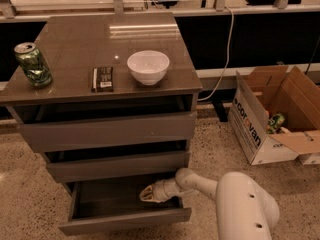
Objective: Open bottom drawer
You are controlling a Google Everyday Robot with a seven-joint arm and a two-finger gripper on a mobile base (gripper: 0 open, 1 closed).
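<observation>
The bottom drawer (125,220) is the lowest and smallest of three grey-brown handleless drawers in the cabinet. It stands pulled out, showing its dark grey tray (107,199). My gripper (145,194) reaches from the right on a white arm into the right part of the tray, behind the front panel. The mid-sized drawer (117,166) and the tall top drawer (107,130) above it stand slightly out.
On the cabinet top (75,44) stand a green can (33,64), a dark flat packet (102,79) and a white bowl (148,66). An open cardboard box (272,116) sits on the speckled floor at the right. A cable (227,49) hangs behind.
</observation>
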